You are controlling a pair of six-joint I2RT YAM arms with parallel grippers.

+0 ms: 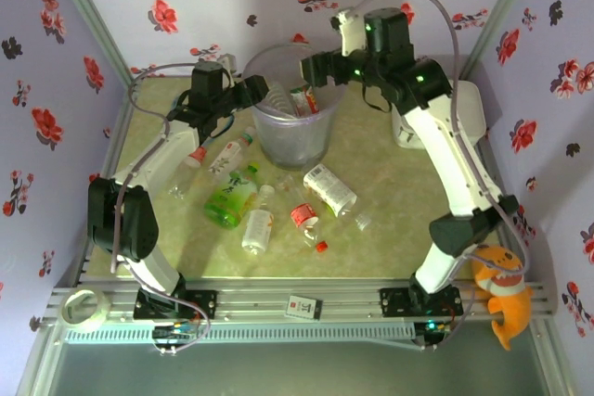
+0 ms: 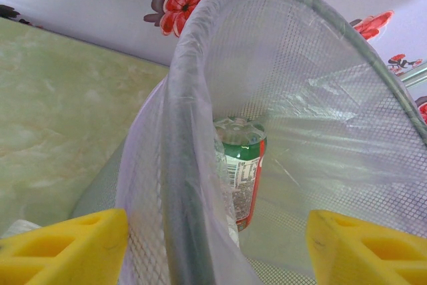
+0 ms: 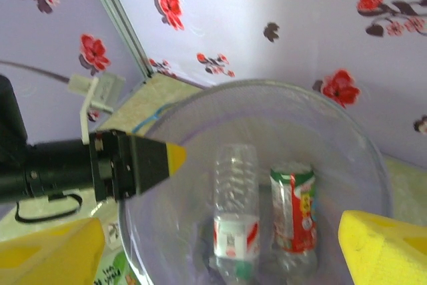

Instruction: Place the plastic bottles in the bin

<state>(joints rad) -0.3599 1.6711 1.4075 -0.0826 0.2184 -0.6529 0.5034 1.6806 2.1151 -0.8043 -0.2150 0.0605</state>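
Note:
The bin [image 1: 292, 132] stands at the back middle of the table, holding two plastic bottles [image 1: 299, 99]. My left gripper [image 1: 252, 92] is open at the bin's left side, its yellow fingers [image 2: 80, 241] straddling the rim [image 2: 183, 165] without pinching it. Through the mesh wall a green-and-red labelled bottle [image 2: 243, 165] stands inside. My right gripper [image 3: 220, 235] hovers open above the bin's mouth with nothing between its fingers. Below it lie a clear bottle with a white-and-red label [image 3: 235, 211], slightly blurred, and a red-and-green labelled one [image 3: 293, 215]. Several more bottles [image 1: 232, 197] lie on the table before the bin.
A bottle with a red cap [image 1: 321, 247] lies among the scattered bottles. A white box [image 1: 406, 132] sits behind my right arm. A tape roll [image 1: 82, 308] rests at the front left rail and an orange plush toy [image 1: 501, 289] at the front right. Flowered walls close three sides.

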